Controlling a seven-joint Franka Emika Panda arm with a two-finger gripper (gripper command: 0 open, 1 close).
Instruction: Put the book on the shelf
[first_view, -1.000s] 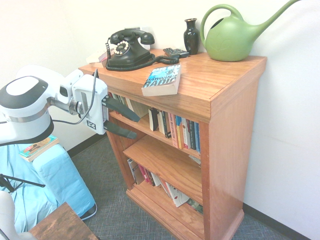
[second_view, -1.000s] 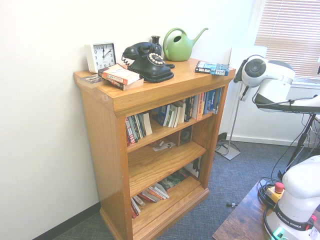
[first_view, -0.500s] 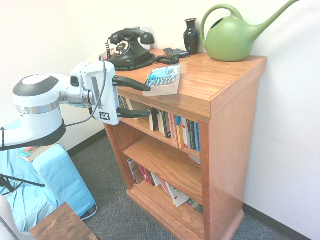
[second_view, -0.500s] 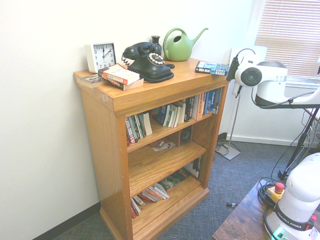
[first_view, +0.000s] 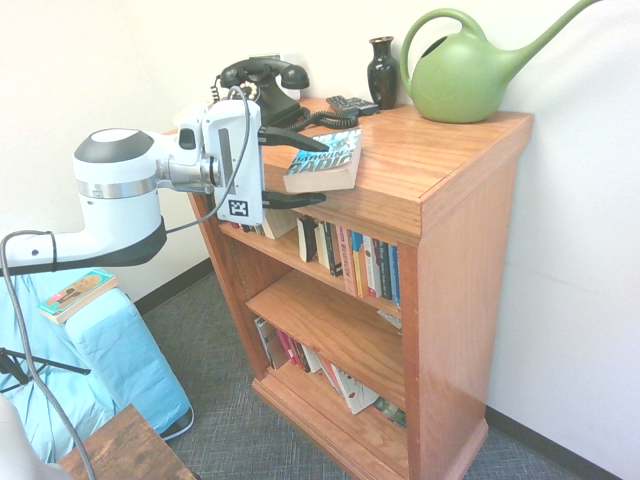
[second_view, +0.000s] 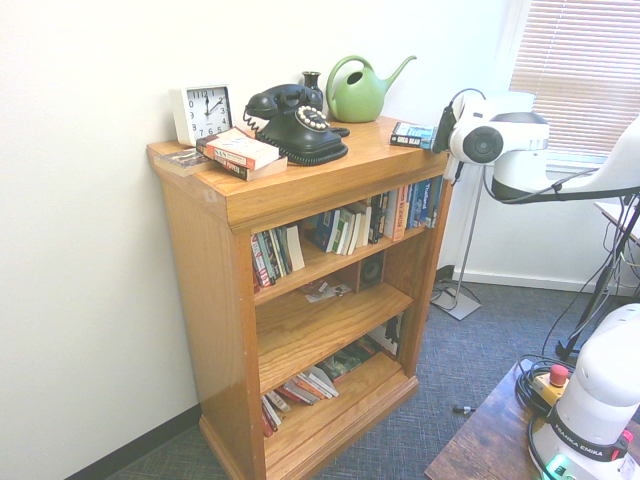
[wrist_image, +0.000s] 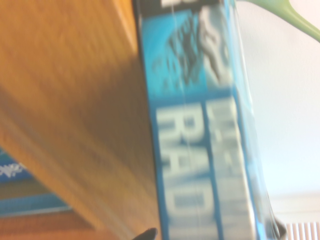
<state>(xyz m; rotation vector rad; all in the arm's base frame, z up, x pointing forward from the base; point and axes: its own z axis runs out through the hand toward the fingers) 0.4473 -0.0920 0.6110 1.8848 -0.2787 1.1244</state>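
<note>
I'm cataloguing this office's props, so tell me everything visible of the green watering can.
The watering can is leaf green, smooth and apparently plastic. It has a round body with a dark opening at the top, a looping handle on one side and a long, slim spout rising from the other. It stands upright on the bookcase's top, beside the dark vase.

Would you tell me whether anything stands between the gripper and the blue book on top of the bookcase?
Nothing visible does: the gripper has its jaws open toward the book, and the phone and vase stand farther back on the bookcase.
</note>
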